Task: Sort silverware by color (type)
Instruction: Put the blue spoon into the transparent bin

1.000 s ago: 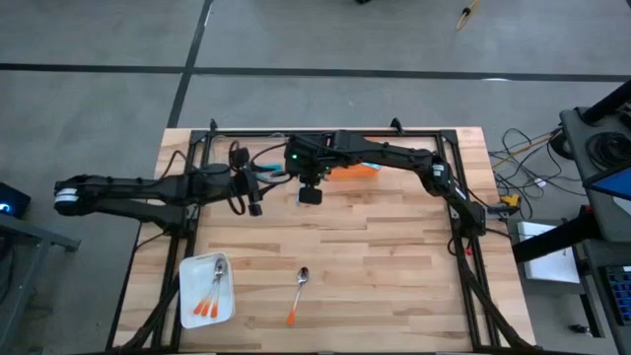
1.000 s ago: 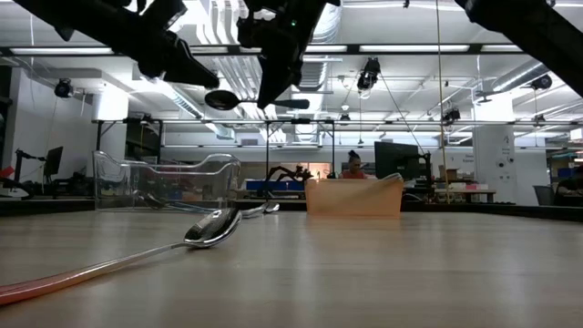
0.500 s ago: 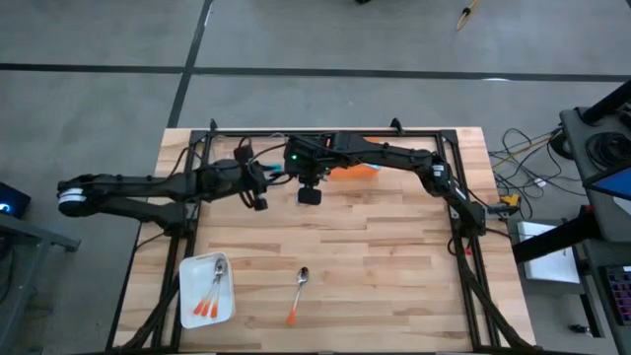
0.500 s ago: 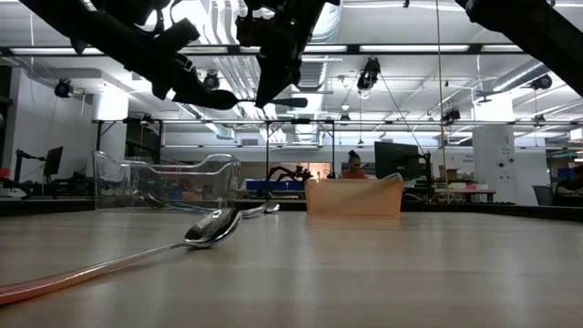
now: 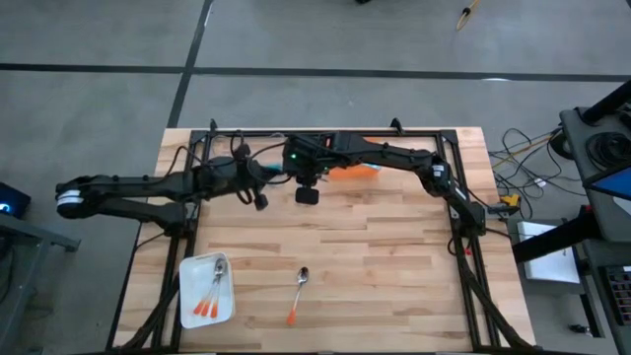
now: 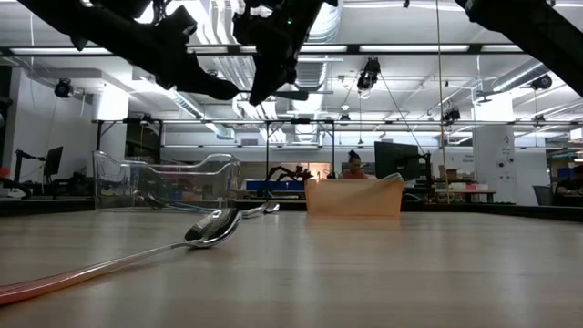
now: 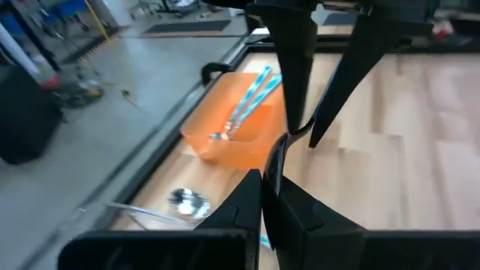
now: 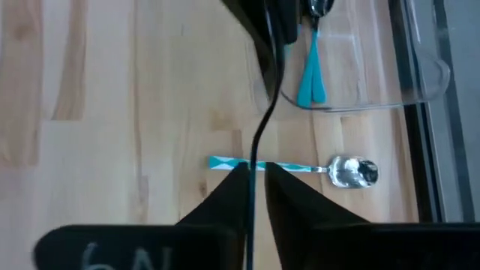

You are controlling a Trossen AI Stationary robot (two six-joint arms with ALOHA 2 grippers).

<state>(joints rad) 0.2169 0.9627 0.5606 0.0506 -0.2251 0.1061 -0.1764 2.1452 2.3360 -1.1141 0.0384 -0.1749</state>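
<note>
Wooden table [image 5: 394, 256]: above the orange bin [image 5: 357, 173], a dark spoon [image 8: 259, 142] is pinched by both grippers, left [image 5: 258, 197] and right [image 5: 307, 193], seemingly for handover.

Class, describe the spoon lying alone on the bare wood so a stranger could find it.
Start at the wooden table and go to its near edge, beside the white tray. The lone spoon lies on bare wood there. Its handle is orange like the tray's spoons, but it lies outside any container.

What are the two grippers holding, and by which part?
One dark spoon, seen edge-on. The left gripper grips the bowl end, the right gripper the handle.
</note>
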